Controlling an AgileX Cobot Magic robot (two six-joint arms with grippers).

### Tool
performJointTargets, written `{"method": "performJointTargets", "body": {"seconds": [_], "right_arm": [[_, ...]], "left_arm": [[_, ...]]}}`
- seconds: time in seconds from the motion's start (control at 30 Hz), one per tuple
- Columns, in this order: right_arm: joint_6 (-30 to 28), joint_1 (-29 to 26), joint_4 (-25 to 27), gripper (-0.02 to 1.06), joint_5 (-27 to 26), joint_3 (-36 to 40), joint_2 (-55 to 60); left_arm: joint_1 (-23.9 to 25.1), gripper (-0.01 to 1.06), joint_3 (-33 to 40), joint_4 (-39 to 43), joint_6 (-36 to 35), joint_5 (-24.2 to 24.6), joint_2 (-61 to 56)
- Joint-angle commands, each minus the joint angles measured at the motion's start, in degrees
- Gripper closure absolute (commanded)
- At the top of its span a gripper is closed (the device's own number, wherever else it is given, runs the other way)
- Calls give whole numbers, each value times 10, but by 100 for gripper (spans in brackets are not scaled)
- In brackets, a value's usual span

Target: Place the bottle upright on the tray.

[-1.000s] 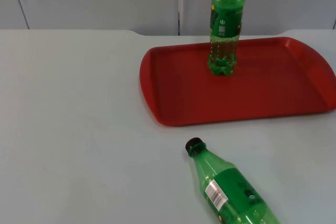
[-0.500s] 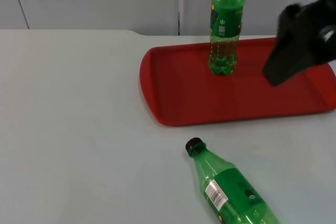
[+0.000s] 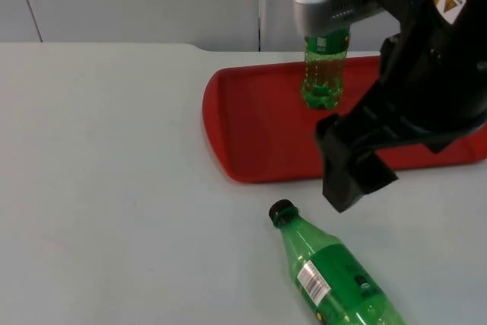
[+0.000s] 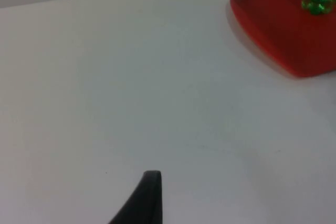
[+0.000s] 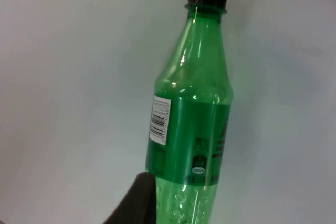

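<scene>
Leftmost, the left gripper point(image 4: 149, 192) waits over bare white table point(image 3: 114, 188), well away from the red tray point(image 3: 259, 135); whether it is released or clenched cannot be told. Just in front of the tray lies the green bottle point(image 3: 331, 275), black cap point(image 3: 281, 211) toward it. Above it hangs the right gripper point(image 3: 351, 180), its state likewise untellable, presumably lining up a grasp. A second green bottle point(image 3: 326, 74) already stands upright on the tray.

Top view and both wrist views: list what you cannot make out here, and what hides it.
- Right gripper: open or shut cannot be told in the top view; the arm's own body covers the fingers.
- Standing bottle: its upper part is hidden behind the right arm in the top view.
- Lying bottle: its base is cut off by the picture edge in the top and right wrist views.
- Red tray: its right part is covered by the arm.
</scene>
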Motion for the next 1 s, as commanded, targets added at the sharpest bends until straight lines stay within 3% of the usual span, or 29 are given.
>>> {"method": "performJointTargets", "body": {"seconds": [0.0,0.2,0.43,0.57,0.77,0.97], "right_arm": [[10,8,-6,7,-3,-2,-3],[24,12,-6,7,-8,11,-3],[48,12,5,7,-74,74,-3],[50,14,9,7,-79,78,-3],[85,36,-20,7,-84,78,17],[185,42,-97,7,-107,78,73]], "left_arm": [[-3,0,2,-3,-1,-1,-3],[-3,0,2,-3,-1,-1,-3],[-3,0,2,-3,-1,-1,-3],[-3,0,2,-3,-1,-1,-3],[-3,0,2,-3,-1,-1,-3],[-3,0,2,-3,-1,-1,-3]]}}
